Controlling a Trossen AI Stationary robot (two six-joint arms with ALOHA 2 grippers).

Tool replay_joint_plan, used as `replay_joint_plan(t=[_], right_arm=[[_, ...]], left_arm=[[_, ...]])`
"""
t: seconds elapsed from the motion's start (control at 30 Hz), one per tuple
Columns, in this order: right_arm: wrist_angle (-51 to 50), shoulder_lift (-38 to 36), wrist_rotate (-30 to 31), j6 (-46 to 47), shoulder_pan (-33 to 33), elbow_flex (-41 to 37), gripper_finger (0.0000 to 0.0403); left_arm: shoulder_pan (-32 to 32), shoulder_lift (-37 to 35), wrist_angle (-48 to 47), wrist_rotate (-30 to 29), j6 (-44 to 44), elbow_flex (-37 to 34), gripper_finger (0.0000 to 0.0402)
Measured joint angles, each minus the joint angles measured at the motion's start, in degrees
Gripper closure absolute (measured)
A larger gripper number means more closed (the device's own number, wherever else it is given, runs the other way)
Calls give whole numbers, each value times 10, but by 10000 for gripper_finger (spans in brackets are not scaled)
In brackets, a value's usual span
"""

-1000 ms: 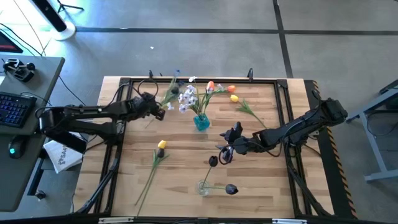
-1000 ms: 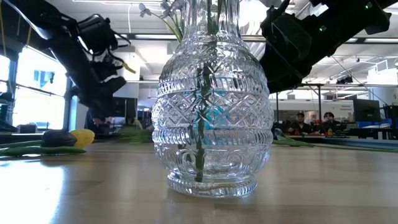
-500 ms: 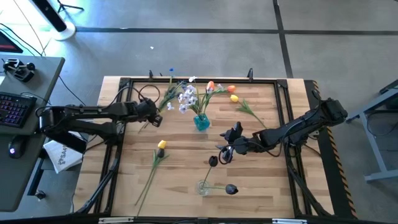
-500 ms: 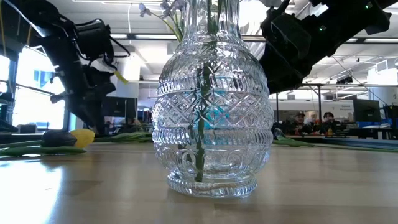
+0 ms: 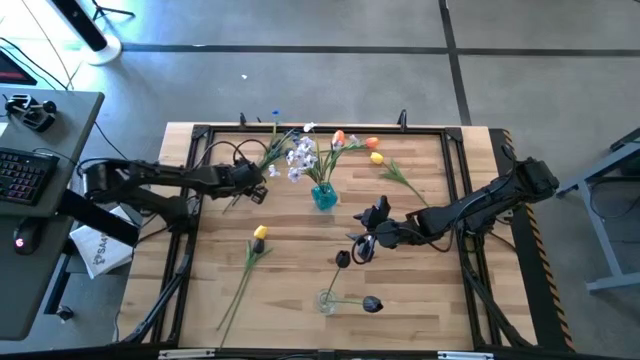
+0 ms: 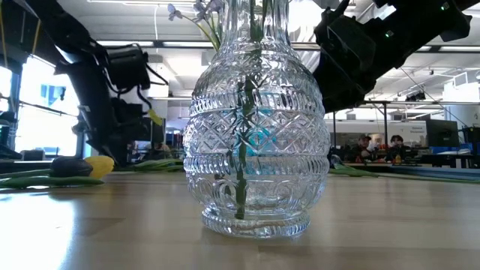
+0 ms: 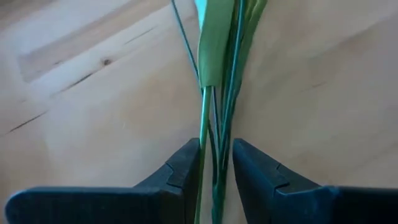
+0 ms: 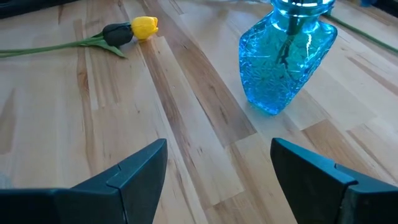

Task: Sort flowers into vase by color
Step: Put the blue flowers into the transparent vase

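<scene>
left gripper (image 7: 216,171): fingers part open around green stems (image 7: 214,118), near table's (image 5: 290,250) far-left
right gripper (image 8: 217,165): fingers wide apart, empty, facing blue vase (image 8: 287,59)

From the high view you look straight down on the whole counter (image 5: 300,260) and both arms. The low view sits at counter height, pressed close to a clear glass vase (image 6: 255,120), facing the room behind. Your left wrist camera looks closely past its own pincer (image 7: 216,163) at green stems (image 7: 217,74) on the wood. Your right wrist camera faces the blue vase (image 8: 286,59), which the high view shares near the counter's middle (image 5: 323,196)
</scene>
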Motion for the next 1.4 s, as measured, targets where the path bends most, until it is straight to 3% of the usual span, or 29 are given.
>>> replay_joint_plan(t=[0.2, 0.37, 0.83, 0.93, 1.17, 1.4], right_arm=[[0, 0, 0, -6, 0, 0, 121], [0, 0, -1, -5, 0, 0, 121], [0, 0, -2, -5, 0, 0, 121], [0, 0, -2, 8, 0, 0, 121], [0, 0, -2, 10, 0, 0, 121], [0, 0, -2, 10, 0, 0, 121]], left_arm=[[29, 45, 22, 20, 18, 1, 321], [48, 42, 21, 42, 36, 1, 321], [50, -157, 2, 78, 43, -1, 367], [57, -167, -20, 101, 42, 0, 358], [66, -134, -178, 126, -15, 0, 304], [65, -89, -173, 125, -36, -7, 285]])
